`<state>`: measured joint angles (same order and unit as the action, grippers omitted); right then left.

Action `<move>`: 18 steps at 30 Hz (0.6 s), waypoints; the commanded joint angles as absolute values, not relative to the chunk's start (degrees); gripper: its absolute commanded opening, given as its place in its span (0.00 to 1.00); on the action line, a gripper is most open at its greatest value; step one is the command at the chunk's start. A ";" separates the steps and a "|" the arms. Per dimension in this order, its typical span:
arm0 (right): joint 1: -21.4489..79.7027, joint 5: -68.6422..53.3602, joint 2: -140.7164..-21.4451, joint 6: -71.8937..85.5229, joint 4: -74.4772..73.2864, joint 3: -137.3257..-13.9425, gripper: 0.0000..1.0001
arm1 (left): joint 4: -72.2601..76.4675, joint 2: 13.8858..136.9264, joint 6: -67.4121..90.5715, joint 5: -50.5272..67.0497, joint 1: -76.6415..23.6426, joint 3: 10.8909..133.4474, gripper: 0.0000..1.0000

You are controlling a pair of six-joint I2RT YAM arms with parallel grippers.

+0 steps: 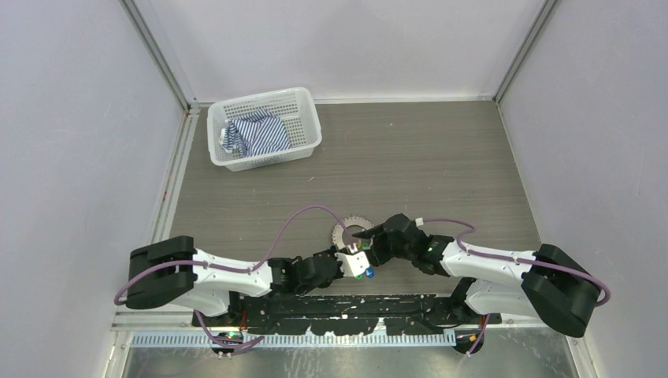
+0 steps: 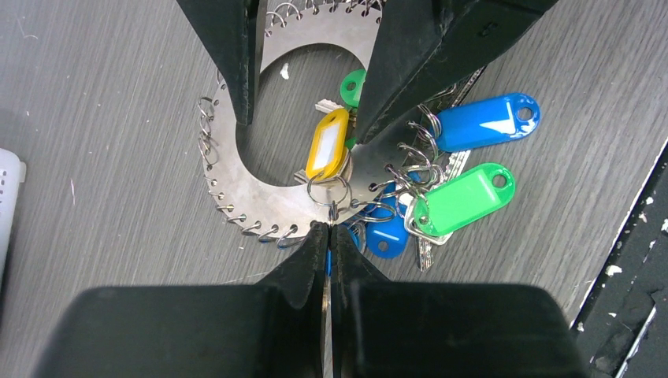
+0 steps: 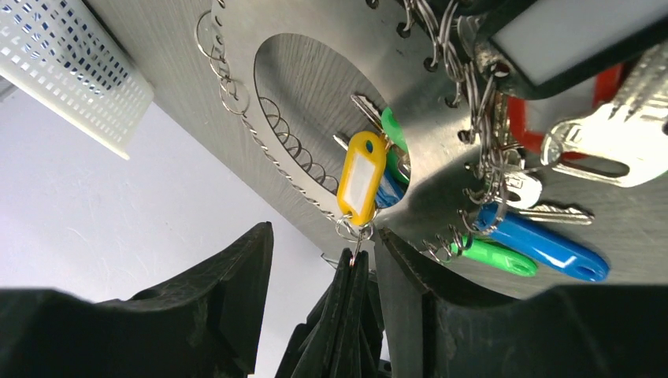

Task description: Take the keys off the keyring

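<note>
Jaws of the left gripper (image 2: 329, 235) were clenched, tips pressed together on the small wire loop (image 2: 328, 191) that carried the yellow tag (image 2: 327, 144), right at the rim of the keyring (image 2: 244, 183). The right gripper (image 3: 323, 236) was released, its fingers spread wide to either side of the left tips and holding nothing.

The keyring, a flat metal ring fringed with wire loops, lay on the table (image 2: 94, 157) between the two arms, near the front edge. The main risk looked to be that nothing pinned it: a pull on the loop would probably have dragged or tipped the whole ring instead of working the loop free. The pinch was thin and at the very fingertips, so the wire could have slipped out under a twist.

Just beside the loop, the blue tag (image 2: 488, 122), the green tag (image 2: 465, 197) and their keys (image 2: 429, 252) sat bunched in tangled loops and might have snagged. If the right fingers had closed where they stood, they could have struck the left tips.
</note>
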<state>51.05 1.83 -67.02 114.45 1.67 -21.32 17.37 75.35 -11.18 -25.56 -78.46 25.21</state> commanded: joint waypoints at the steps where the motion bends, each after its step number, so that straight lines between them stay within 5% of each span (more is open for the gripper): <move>1: 50.71 2.12 -64.85 115.47 -3.22 -22.53 0.56 | 22.89 76.12 -11.18 -27.67 -79.29 27.94 0.00; 18: 50.67 -2.99 -71.54 116.72 7.83 -21.72 0.47 | 23.99 76.35 -12.41 -27.48 -80.46 28.74 0.00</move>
